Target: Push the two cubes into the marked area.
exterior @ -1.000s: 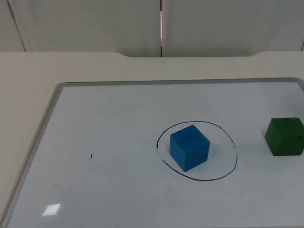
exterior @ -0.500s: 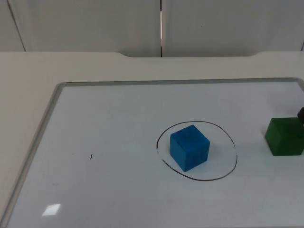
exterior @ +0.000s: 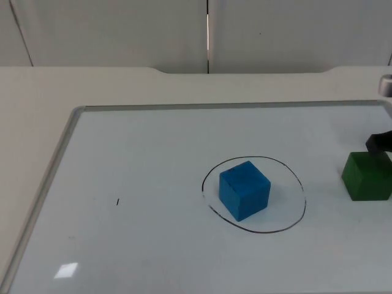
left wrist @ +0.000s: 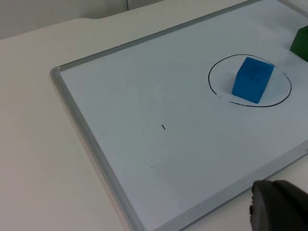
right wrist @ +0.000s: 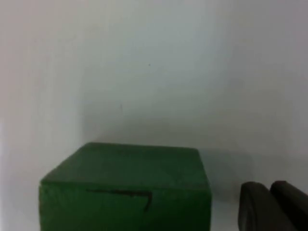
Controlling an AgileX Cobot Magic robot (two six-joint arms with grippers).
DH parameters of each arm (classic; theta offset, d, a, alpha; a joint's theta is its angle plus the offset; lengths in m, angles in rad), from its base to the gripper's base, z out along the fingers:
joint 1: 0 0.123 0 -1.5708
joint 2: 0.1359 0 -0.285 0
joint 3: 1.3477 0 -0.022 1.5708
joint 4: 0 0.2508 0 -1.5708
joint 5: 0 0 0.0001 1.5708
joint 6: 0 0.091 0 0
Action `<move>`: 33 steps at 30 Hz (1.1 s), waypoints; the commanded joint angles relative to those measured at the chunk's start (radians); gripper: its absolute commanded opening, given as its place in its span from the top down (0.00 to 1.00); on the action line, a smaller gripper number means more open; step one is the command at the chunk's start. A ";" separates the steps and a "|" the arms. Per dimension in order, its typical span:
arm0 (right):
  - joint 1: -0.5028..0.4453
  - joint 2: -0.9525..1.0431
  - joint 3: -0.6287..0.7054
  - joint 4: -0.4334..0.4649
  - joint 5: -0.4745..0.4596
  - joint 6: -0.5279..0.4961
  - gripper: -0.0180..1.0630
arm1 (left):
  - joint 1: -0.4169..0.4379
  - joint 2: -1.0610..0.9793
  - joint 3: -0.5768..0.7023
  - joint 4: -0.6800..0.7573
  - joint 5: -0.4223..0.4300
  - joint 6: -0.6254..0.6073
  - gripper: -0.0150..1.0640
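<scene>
Both arms end in matte black, rounded fingertips [left wrist: 279,207].

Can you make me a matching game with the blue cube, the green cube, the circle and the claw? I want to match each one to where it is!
Things:
1. blue cube
2. green cube
3. circle
4. right claw

Places:
A. just to the right of the green cube, at the board's right edge
B. drawn in black on the whiteboard
C. inside the circle
D. outside the circle, to its right

Pairs: 1-C, 2-D, 3-B, 4-A
</scene>
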 commanded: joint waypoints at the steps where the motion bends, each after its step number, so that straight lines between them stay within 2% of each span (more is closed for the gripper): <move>1: 0.006 -0.006 -0.004 0.019 0.008 0.003 0.93 | 0.001 -0.002 0.005 0.005 -0.001 0.001 0.99; 9: 0.006 -0.006 -0.004 0.039 0.030 0.003 0.93 | 0.001 -0.002 0.005 0.005 -0.001 0.005 0.99; 14: 0.007 -0.006 -0.004 0.088 0.029 0.003 0.93 | 0.001 -0.002 0.005 0.005 -0.001 0.005 0.99; 20: 0.030 -0.006 -0.004 0.082 0.019 0.003 0.93 | 0.001 -0.002 0.005 0.005 -0.001 0.005 0.99; 26: 0.066 -0.006 -0.004 0.085 -0.009 0.003 0.98 | 0.001 -0.002 0.005 0.005 -0.001 0.008 0.99; 33: 0.066 -0.006 -0.004 0.085 0.004 0.003 0.98 | 0.001 -0.002 0.005 0.005 -0.001 0.008 0.99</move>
